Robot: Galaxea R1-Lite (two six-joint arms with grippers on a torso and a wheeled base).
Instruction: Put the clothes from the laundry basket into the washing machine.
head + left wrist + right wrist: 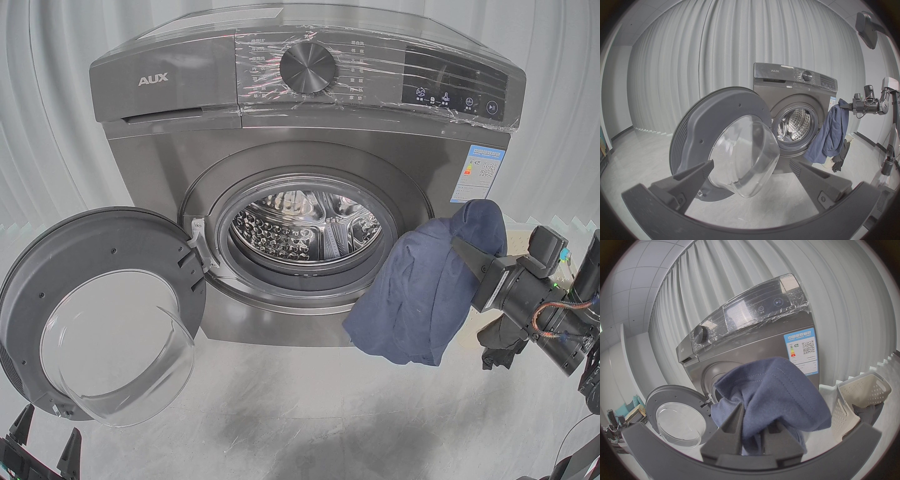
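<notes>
Right pincer (753, 430), clamped on the navy garment (425, 281), could snag the hem hanging below it on the drum rim (300, 270).

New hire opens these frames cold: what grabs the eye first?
The navy garment hangs from the shut jaws of the right gripper before the washing machine, right of its opening. Next, the round door swung wide open to the left, baring the steel drum. A pale laundry basket sits behind the garment.
</notes>
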